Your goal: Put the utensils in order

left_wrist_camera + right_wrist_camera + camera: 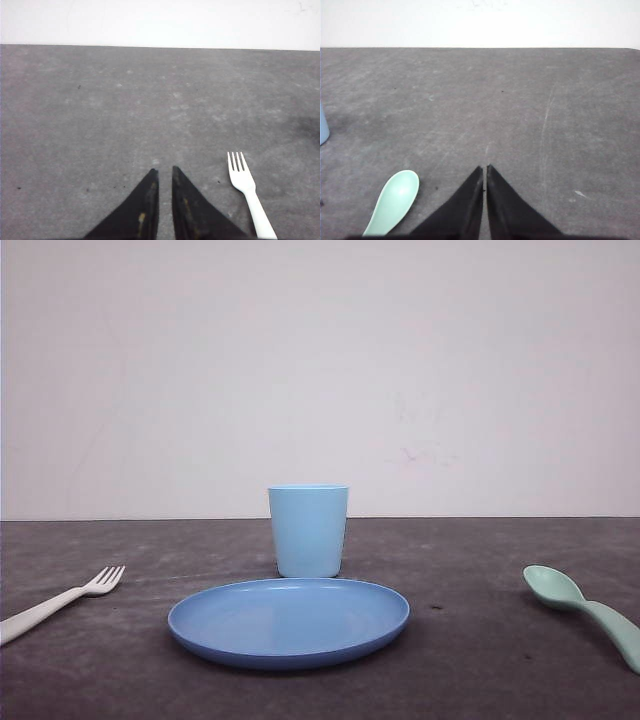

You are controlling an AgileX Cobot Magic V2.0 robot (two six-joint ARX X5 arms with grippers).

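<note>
1. Looking through the left wrist camera, I see the left gripper (164, 172) with its dark fingers (145, 200) drawn almost together, only a thin slit between the tips, and nothing held between them.
2. They hang over bare grey surface (125, 110); the tips do not touch it.
3. A white fork (247, 192) lies flat just beside those fingers, apart from them, tines pointing toward the far wall.
4. On the right wrist camera, the right gripper (484, 170) is much the same: fingers (507, 210) nearly pressed together at the tips, gripping nothing.
5. A mint-green spoon (394, 200) rests on the surface close beside them, not touching, bowl facing up.
6. From the front camera, I see the fork (62, 602) at the left edge of the surface and the spoon (585, 612) at the right edge, well apart.
7. Between them sits a round blue plate (288, 622), with a light blue cup (308, 530) upright just behind it.
</note>
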